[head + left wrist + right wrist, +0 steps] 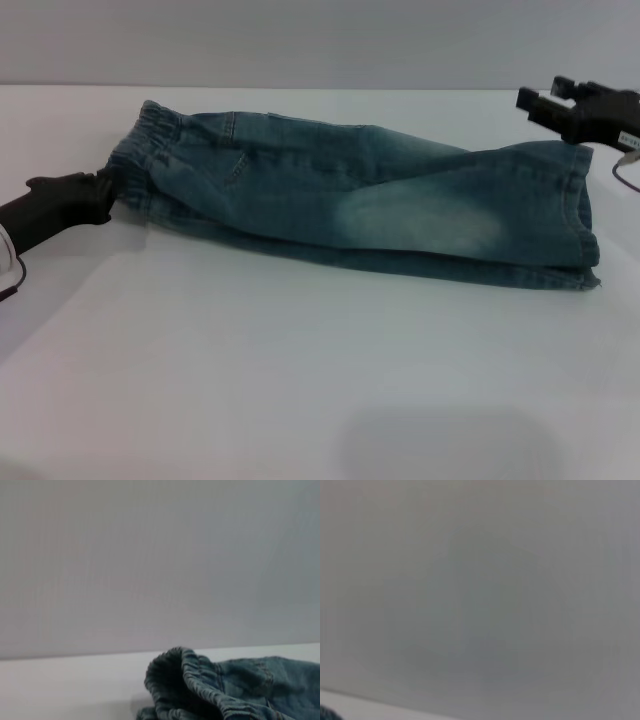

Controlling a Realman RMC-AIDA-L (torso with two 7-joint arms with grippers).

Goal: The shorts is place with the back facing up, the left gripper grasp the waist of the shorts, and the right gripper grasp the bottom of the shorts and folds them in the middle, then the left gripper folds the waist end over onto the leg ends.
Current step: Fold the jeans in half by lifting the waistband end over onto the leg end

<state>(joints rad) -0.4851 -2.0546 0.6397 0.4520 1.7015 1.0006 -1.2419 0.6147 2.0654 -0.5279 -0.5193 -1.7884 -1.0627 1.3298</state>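
The blue denim shorts [370, 200] lie folded lengthwise on the white table [300, 380], with the elastic waist [145, 140] at the left and the leg ends [585, 220] at the right. My left gripper [105, 192] is low at the waist's near corner, shut on the bunched waistband. The left wrist view shows that waistband [200, 680] curled up close to the camera. My right gripper [545, 92] hovers above and behind the leg ends, open and holding nothing. The right wrist view shows mostly blank wall.
White tabletop stretches in front of the shorts towards me. A grey wall stands behind the table's far edge [300, 87]. A thin cable [625, 165] hangs off the right arm at the right border.
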